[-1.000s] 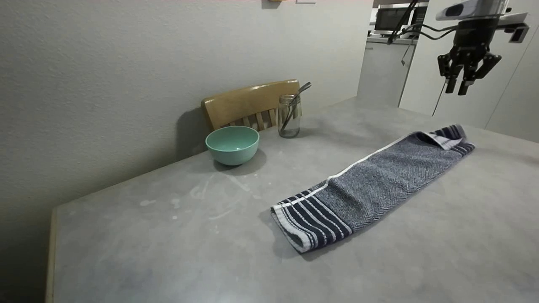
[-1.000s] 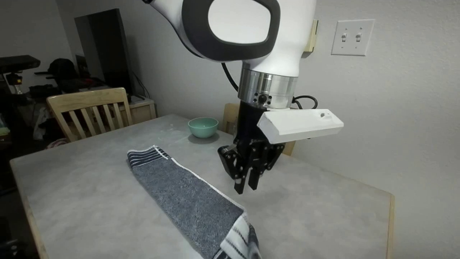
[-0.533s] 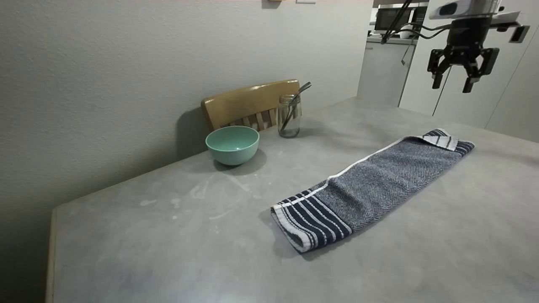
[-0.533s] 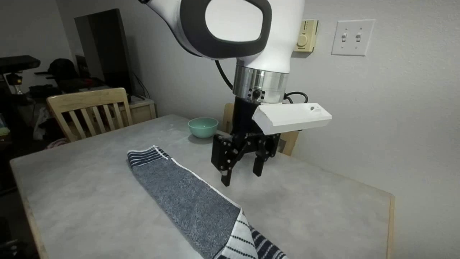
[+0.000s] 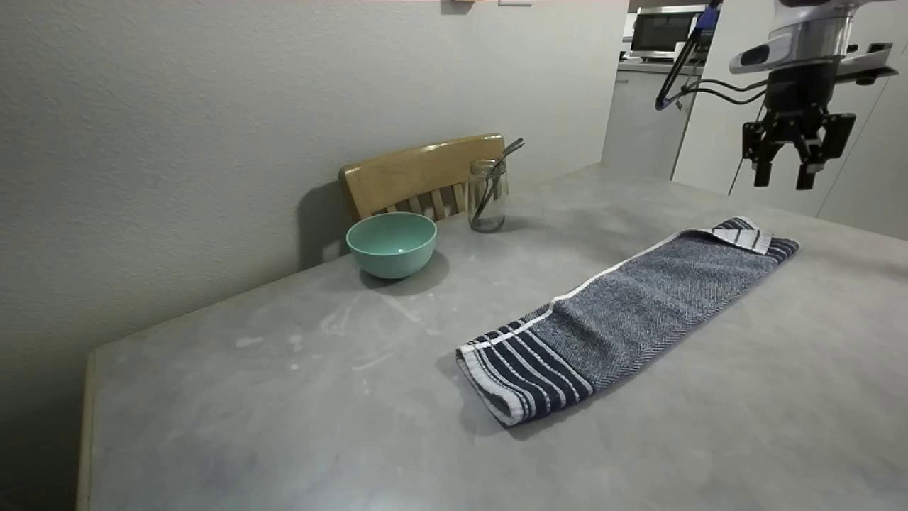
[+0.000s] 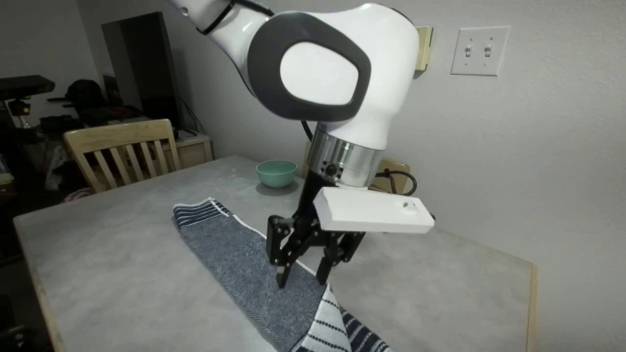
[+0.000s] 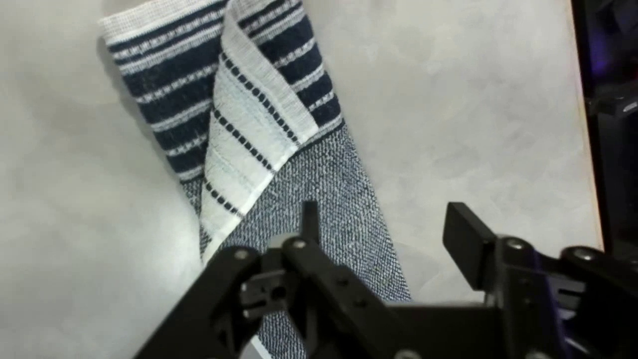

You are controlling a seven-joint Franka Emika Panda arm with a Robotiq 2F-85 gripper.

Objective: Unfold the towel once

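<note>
Towel: the grey-blue terry towel [image 5: 660,291], with navy-and-white striped end bands, lies on the grey tabletop [image 5: 248,411] as a long, narrow folded strip, slanting from near centre to far right in an exterior view.
Near end: the layers part slightly along the white hem of the striped band [image 5: 535,369].
Turned corner: at the far-right end a corner flap [image 7: 244,149] lies flipped over the navy stripes, pale underside up, dashed dark lines across it.
Gripper: the black Robotiq gripper [image 6: 302,279] points down with its jaws spread and a wide gap between the fingers [image 7: 466,244]; it hangs above the tabletop, apart from the towel.
Wrist view: one fingertip stands over the towel's grey weave, the other over tabletop to the right.
Arm: the white and dark-grey Panda arm [image 6: 318,68] reaches down from the top of an exterior view, a white housing [image 6: 374,210] fixed beside the gripper.
Bowl: a teal bowl [image 5: 392,264] stands upright to the far left of the towel, near the wall [image 5: 213,142].
Jar: a glass jar [image 5: 491,218] with metal cutlery [image 5: 514,147] leaning in it stands right of the bowl, apart from it.
Chairs: a slatted wooden chair [image 5: 425,170] stands behind bowl and jar; a second wooden chair [image 6: 120,131] stands far left in an exterior view.
Wall: a white double switch plate [image 6: 480,51] is mounted at right.
</note>
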